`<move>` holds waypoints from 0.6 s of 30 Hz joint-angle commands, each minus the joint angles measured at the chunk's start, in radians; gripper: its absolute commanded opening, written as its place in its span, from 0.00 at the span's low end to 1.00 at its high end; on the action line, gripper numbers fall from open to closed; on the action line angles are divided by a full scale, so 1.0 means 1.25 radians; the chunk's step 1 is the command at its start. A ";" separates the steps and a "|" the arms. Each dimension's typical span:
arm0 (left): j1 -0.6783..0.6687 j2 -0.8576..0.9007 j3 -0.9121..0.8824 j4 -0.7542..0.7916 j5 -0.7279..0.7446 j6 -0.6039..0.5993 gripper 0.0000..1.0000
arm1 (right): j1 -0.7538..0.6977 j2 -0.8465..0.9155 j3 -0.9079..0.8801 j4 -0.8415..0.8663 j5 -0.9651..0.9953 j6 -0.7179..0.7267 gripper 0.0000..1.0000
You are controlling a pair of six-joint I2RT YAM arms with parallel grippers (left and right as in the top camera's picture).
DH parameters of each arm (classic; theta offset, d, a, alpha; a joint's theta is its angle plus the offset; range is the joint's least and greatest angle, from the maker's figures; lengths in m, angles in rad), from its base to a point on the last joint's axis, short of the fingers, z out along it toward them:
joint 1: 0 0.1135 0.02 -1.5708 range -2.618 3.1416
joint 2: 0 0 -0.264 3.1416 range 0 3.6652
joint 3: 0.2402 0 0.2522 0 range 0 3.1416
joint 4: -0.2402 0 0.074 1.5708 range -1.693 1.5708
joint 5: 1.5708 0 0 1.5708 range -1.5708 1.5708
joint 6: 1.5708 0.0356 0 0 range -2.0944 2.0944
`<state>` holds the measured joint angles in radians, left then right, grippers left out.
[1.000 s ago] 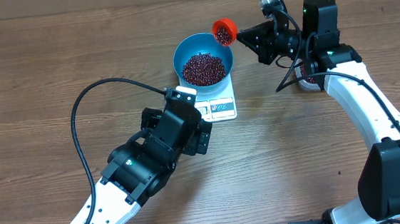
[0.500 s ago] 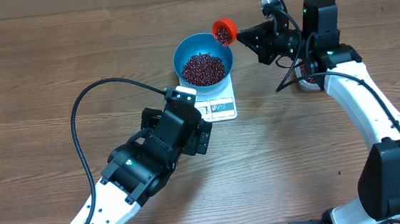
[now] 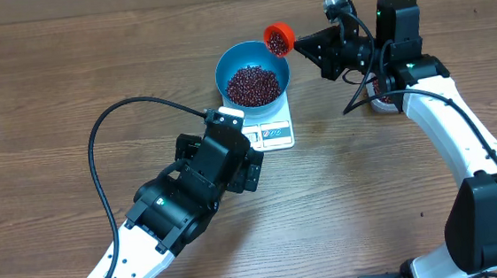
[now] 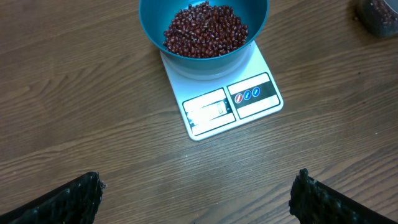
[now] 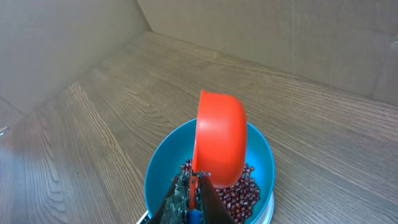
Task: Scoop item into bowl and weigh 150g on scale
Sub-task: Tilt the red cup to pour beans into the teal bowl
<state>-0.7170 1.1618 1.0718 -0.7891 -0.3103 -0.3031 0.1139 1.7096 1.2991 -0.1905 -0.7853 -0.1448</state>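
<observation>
Wood-grain table, seen from above: the bowl of beans sits on the scale. Over its far rim the right fingers are clamped on a scoop. It looks like topping-up, so the next move wants a gentle tip.

Left wrist: the left fingers are spread wide and empty, short of the scale, whose display is unreadable.

Right wrist: the scoop stands on edge, handle running back to the fingers, mouth turned away over the beans.
</observation>
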 commanded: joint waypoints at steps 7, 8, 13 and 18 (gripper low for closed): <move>0.008 0.003 -0.003 0.000 -0.003 0.007 0.99 | 0.003 0.001 -0.002 0.008 0.008 0.026 0.04; 0.008 0.003 -0.003 0.000 -0.003 0.007 0.99 | 0.003 0.001 -0.002 0.008 0.000 0.026 0.04; 0.008 0.003 -0.003 0.000 -0.003 0.007 0.99 | 0.003 0.001 -0.002 0.005 0.032 0.002 0.04; 0.008 0.003 -0.003 0.000 -0.003 0.007 0.99 | 0.008 0.001 -0.002 0.002 0.025 -0.015 0.04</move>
<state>-0.7170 1.1618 1.0718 -0.7891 -0.3103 -0.3031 0.1146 1.7096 1.2991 -0.1909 -0.7734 -0.1360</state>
